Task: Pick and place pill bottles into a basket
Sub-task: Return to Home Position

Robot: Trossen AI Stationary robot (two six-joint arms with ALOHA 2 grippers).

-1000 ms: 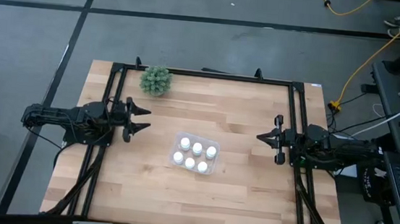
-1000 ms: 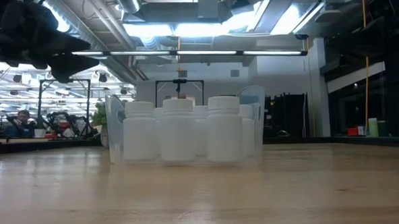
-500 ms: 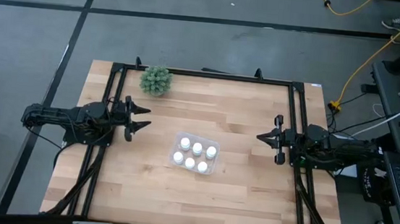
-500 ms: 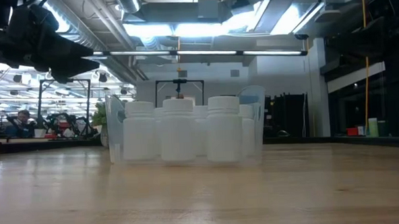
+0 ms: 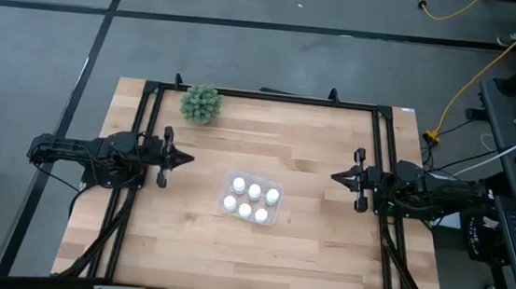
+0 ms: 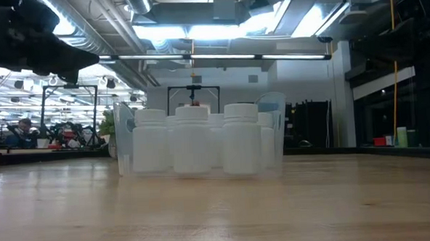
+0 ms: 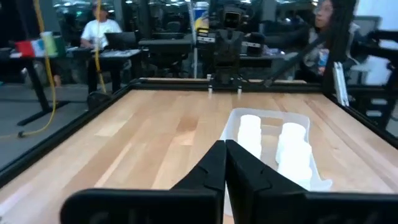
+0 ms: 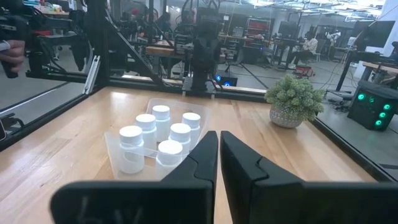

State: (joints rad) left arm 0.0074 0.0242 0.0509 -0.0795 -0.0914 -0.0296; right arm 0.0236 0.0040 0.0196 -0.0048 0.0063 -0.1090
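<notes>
High view: my left pincer (image 5: pixel 182 158) sits over the 9 o'clock side of the table (image 5: pixel 305 252), fingers pressed together, holding nothing. My right pincer (image 5: pixel 335 177) sits over the 3 o'clock side, also empty. In the right wrist view only a thin seam shows between its fingers (image 8: pixel 205 152), so it appears pressed together as well.

Position of the work items:
- The basket (image 5: pixel 279 185) rests on the table near its centre, between the two pincers and well apart from both.
- From the left pincer the basket lies at about 4 o'clock. From the right pincer it lies at about 8 o'clock.
- All the pill bottles (image 5: pixel 254 191) stand inside the basket.

Count:
- Pill bottles: six, in two rows of three.
- Basket: one.
- Plant (image 5: pixel 202 104): one, near the table's 12 o'clock edge, at about 11 o'clock from the basket.

Orientation:
- The basket's long axis runs close to the 9-to-3 o'clock line, turned slightly toward 10-to-4.
- Low view: each bottle (image 6: pixel 192 139) stands upright, cap uppermost, long axis vertical, behind the basket's clear wall (image 6: pixel 125 139).
</notes>
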